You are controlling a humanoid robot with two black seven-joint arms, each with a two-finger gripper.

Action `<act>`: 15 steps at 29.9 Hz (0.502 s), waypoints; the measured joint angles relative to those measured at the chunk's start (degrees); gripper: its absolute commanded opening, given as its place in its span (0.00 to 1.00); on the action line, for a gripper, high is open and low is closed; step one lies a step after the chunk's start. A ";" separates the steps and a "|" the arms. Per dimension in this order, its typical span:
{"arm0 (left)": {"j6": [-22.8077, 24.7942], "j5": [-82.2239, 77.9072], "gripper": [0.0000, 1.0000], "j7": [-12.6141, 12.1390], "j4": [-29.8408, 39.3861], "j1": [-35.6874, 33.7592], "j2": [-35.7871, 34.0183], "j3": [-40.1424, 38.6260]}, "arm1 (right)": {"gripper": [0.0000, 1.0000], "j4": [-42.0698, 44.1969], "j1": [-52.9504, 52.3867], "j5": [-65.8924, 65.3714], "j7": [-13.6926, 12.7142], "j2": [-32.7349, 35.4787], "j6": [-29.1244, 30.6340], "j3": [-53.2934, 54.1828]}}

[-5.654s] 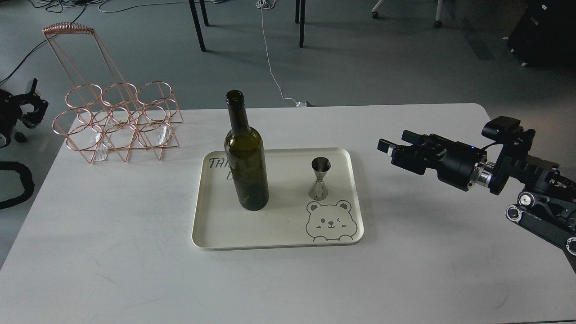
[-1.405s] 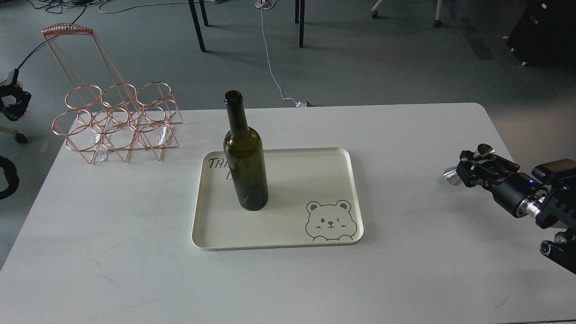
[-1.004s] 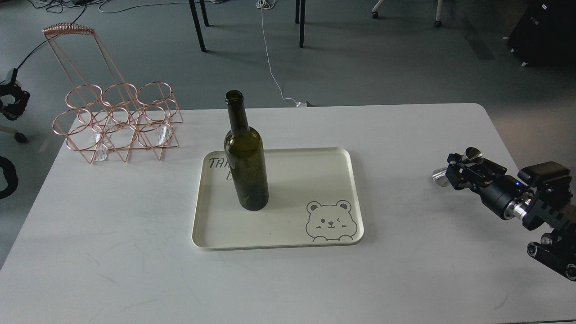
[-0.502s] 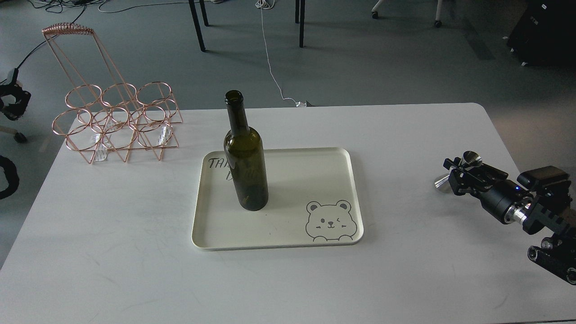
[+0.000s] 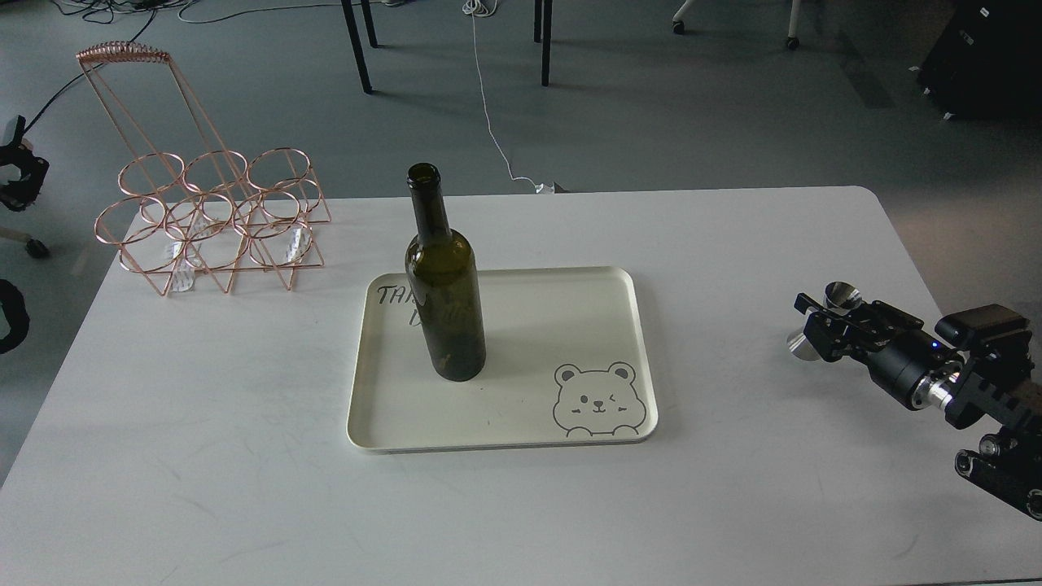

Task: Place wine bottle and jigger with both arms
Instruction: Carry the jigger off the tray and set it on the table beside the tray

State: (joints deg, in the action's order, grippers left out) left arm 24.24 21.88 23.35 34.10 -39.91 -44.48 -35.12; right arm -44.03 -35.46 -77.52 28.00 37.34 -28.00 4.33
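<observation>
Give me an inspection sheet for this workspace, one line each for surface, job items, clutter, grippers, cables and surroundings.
Surface: white table, faint scuffs; cream tray with a bear drawing at its near right corner.
Job's things: wine bottle upright on the tray's left part, uncorked. Jigger off the tray, near the table's right edge, standing on the table between the right gripper's opening jaws.
Clutter: copper wire rack on the far left corner of the table.
Grippers: right gripper has its jaws opening around the jigger; left gripper sits off the table at the left edge, jaws unclear.
Cables: white cable on the floor beyond the table; dark cables at top left.
Surroundings: grey floor, furniture legs.
</observation>
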 measured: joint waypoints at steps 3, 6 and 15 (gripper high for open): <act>0.00 0.00 0.98 0.02 0.00 0.00 0.00 -0.03 | 0.85 -1.49 0.83 0.03 0.00 0.25 0.00 0.01; 0.00 0.00 0.98 0.03 0.00 0.00 0.00 -0.03 | 0.90 -3.01 1.57 0.04 0.01 1.56 0.00 0.01; 0.16 0.00 0.98 0.02 -0.01 -0.01 -0.12 0.17 | 0.93 -11.07 1.95 0.00 0.00 10.66 0.00 -0.11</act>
State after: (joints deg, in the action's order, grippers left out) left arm 24.40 21.88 23.36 34.10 -39.91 -44.60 -34.95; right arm -55.09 -33.52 -77.52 28.01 48.01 -28.00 4.21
